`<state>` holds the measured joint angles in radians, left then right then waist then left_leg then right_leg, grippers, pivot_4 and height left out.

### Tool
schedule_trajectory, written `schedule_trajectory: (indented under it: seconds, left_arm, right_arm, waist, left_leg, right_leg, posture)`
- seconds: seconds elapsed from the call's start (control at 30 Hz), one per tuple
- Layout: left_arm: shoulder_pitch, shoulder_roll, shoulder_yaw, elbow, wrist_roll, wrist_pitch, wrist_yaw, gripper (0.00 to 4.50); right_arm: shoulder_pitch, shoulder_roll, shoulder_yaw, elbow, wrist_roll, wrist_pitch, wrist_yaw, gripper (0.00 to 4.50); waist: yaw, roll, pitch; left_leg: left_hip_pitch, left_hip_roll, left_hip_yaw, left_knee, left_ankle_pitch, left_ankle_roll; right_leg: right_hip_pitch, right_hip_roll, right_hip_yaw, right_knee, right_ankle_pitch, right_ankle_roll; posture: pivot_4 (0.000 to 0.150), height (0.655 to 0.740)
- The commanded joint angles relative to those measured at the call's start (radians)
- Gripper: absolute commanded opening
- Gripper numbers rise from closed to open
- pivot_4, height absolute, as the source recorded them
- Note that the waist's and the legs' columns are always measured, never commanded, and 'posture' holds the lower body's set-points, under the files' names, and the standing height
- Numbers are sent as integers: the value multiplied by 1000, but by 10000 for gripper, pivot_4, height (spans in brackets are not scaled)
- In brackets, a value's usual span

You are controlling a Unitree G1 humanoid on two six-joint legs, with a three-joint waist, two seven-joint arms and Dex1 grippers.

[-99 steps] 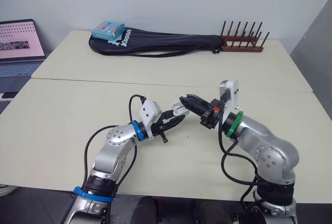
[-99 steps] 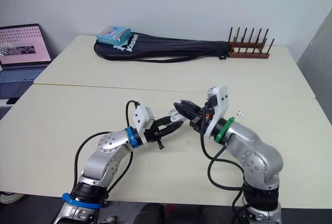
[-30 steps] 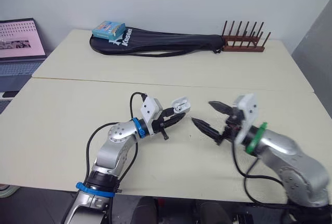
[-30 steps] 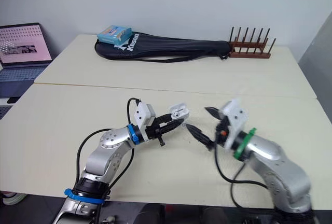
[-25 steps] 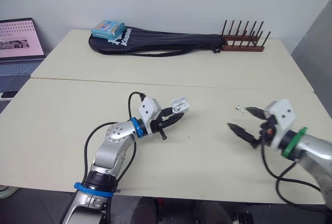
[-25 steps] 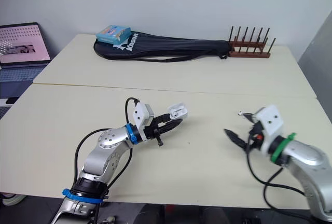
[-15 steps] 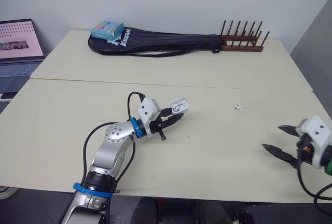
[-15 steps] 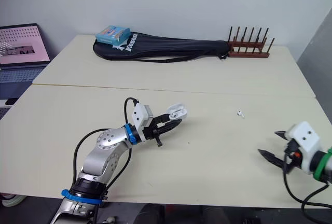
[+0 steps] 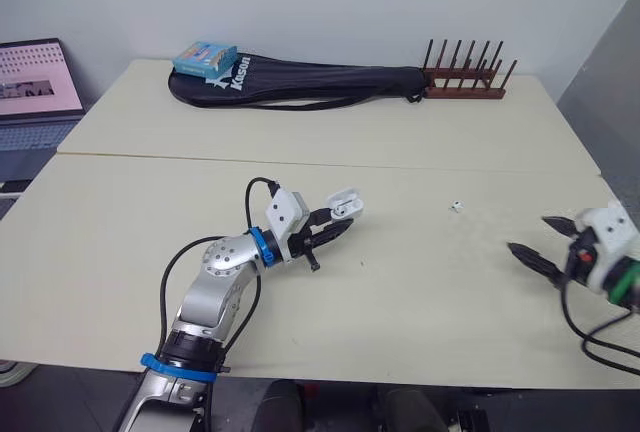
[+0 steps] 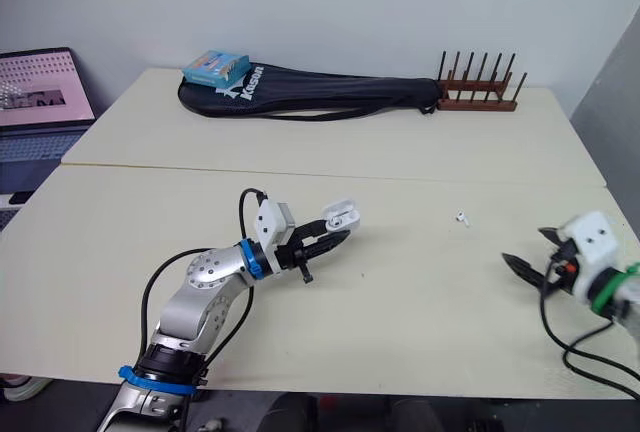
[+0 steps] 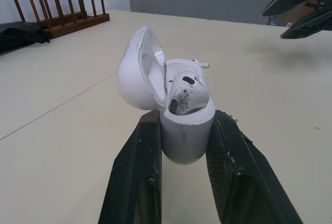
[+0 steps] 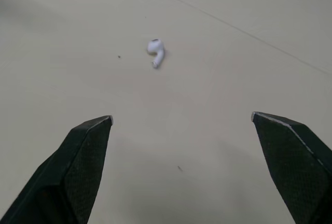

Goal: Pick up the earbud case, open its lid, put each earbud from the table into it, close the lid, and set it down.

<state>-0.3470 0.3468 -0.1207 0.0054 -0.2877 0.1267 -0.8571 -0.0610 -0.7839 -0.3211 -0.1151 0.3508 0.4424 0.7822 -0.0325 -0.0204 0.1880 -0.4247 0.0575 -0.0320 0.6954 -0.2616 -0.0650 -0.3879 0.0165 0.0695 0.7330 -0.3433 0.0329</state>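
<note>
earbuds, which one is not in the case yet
The earbud lying loose on the table, ahead of the open right hand. The other earbud sits in the open earbud case gripped by the left hand.

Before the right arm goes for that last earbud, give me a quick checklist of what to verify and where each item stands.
1. Case grip: ok. The left gripper is shut on the earbud case, holding it above the table.
2. Lid: ok. The lid is tipped back, open.
3. Right gripper: ok. It is open and empty.
4. Target: ok. One earbud lies alone on the table, ahead of the right gripper.
5. Approach path: ok. Nothing lies between the right gripper and the earbud.
6. Free slot in the case: cannot tell. One earbud seems to be seated already, and the other slot is not plain to see.
</note>
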Motion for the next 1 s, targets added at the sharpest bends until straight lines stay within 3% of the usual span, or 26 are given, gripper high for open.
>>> schedule_trajectory:
  seconds: [0.03,0.2,0.47,0.57,0.87,0.9,1.0]
  left_arm:
    - [-7,-4,-1,-31,-3,-10,2,7926]
    - [-3,-1,-4,-40,-3,-4,2,7926]
    - [6,4,-4,-53,-4,0,6,7926]
    - [10,6,-4,-56,-4,2,7,7926]
    - [18,6,-4,-65,-4,5,8,7926]
    - [19,6,-4,-67,-4,6,8,7926]
    - [28,7,-5,-82,-6,12,11,7926]
  right_arm:
    - [-125,29,96,65,-34,-4,-14,45000]
    - [-328,129,203,288,-107,-53,-63,45000]
    - [-440,192,247,518,-143,-131,-56,45000]
    - [-450,199,236,552,-133,-102,-62,38982]
    - [-417,161,279,504,-166,-97,-7,6244]
    - [-413,156,283,495,-168,-102,1,3782]
    - [-382,110,319,421,-181,-139,80,3849]
  waist:
    - [1,0,0]
    - [1,1,0]
    - [5,1,1]
    - [3,1,1]
    - [3,1,0]
    - [4,1,0]
    - [4,1,0]
  left_leg:
    - [0,0,0,0,0,0]
    - [0,0,0,0,0,0]
    - [-2,0,-1,0,0,0]
    - [-1,0,0,0,0,0]
    - [0,0,-1,0,0,0]
    - [0,0,-1,0,0,0]
    - [0,0,-1,0,0,0]
  right_leg:
    - [0,0,0,0,0,0]
    - [0,0,0,0,0,0]
    - [-1,-1,-2,1,0,0]
    - [-1,-1,-1,2,0,-1]
    - [-1,-1,-2,2,1,-1]
    - [-1,-1,-2,2,1,-1]
    - [-1,-1,-1,2,1,-1]
  posture:
    - [1500,6787]
    - [1500,6787]
    - [1500,6787]
    - [1500,6787]
    - [1500,6787]
    - [1500,6787]
    - [1500,6787]
